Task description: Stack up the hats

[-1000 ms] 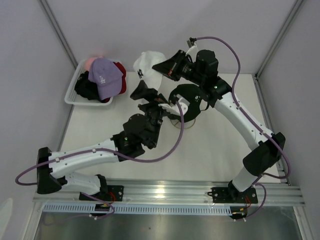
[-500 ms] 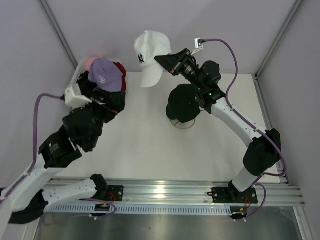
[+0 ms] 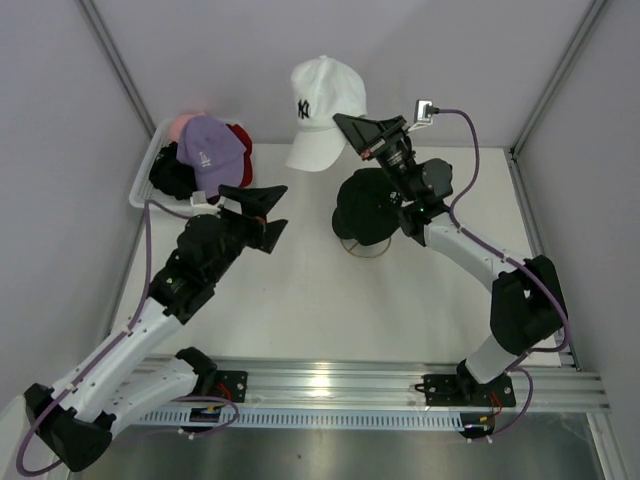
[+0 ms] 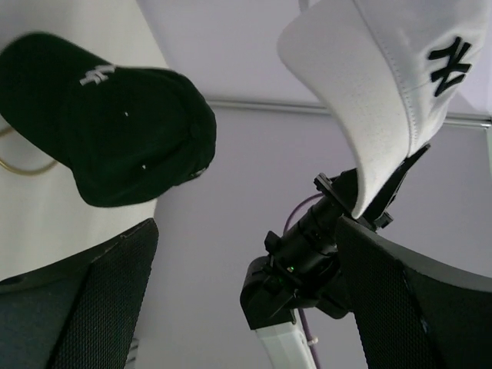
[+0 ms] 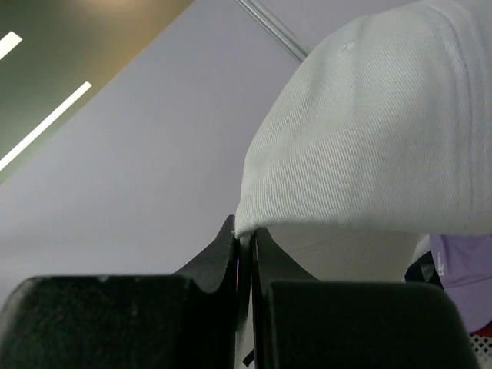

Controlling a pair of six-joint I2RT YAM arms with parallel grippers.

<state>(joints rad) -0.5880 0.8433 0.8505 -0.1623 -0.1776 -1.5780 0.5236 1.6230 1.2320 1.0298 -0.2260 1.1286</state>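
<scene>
Six caps in view. Up in the air near the back wall: white cap (image 3: 325, 95) with a dark NY logo, pinched at the rim of its crown by the right gripper (image 3: 343, 121), jaws pressed together on the fabric. Just below and beside it, perched on the gold wire stand (image 3: 365, 248) at mid-table: dark cap (image 3: 368, 205) with a small pale logo, apart from the white one. Heaped in the white mesh basket (image 3: 141, 188) at the back left corner: lavender cap (image 3: 210, 152) on top, pink cap (image 3: 180, 125) and red cap (image 3: 241, 135) behind it, black cap (image 3: 170, 180) lower down. Between basket and stand, above the white table (image 3: 300, 310): left gripper (image 3: 268, 210), jaws spread wide, nothing between them, pointed toward the stand. Seen from the left wrist, dark cap and white cap both ahead, one above each of the two spread fingers.
</scene>
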